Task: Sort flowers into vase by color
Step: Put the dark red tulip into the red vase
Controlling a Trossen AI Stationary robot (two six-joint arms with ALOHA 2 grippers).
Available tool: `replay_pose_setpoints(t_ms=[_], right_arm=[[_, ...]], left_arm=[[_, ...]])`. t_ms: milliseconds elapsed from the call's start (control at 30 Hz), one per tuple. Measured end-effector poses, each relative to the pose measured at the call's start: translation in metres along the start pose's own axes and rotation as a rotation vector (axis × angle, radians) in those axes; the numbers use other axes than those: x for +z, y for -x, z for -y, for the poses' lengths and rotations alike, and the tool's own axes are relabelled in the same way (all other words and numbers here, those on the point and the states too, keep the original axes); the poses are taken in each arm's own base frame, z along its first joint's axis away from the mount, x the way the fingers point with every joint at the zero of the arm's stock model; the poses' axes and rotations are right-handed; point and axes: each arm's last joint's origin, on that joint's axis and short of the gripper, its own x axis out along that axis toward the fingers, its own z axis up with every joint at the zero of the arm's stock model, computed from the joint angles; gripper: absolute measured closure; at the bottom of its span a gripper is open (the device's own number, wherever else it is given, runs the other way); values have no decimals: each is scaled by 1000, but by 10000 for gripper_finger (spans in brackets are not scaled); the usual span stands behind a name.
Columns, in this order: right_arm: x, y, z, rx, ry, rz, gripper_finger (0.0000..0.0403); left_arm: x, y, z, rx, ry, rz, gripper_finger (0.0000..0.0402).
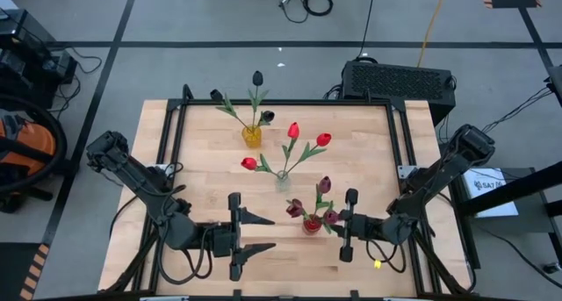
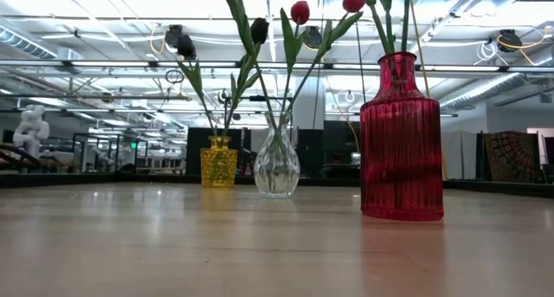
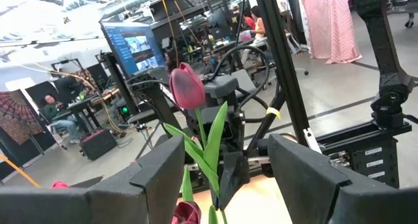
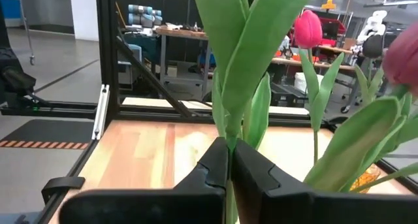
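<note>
Right claw (image 4: 230,178) pinched shut on maroon tulip (image 1: 324,185) stem at red vase (image 1: 312,224), we judged seating it; left claw (image 1: 255,232) wide, waiting.

Left gripper (image 1: 263,232) agape, right gripper (image 1: 337,224) clamped.
</note>
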Motion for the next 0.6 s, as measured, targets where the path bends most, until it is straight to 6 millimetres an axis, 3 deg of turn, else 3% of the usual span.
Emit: replay_pose_setpoints(t_ms=[267, 600], right_arm=[[-9, -5, -3, -9, -27, -20, 390], [-16, 1, -2, 0, -13, -104, 309]], left_arm=[[0, 0, 0, -1, -1, -1, 173], [0, 0, 0, -2, -3, -3, 173]])
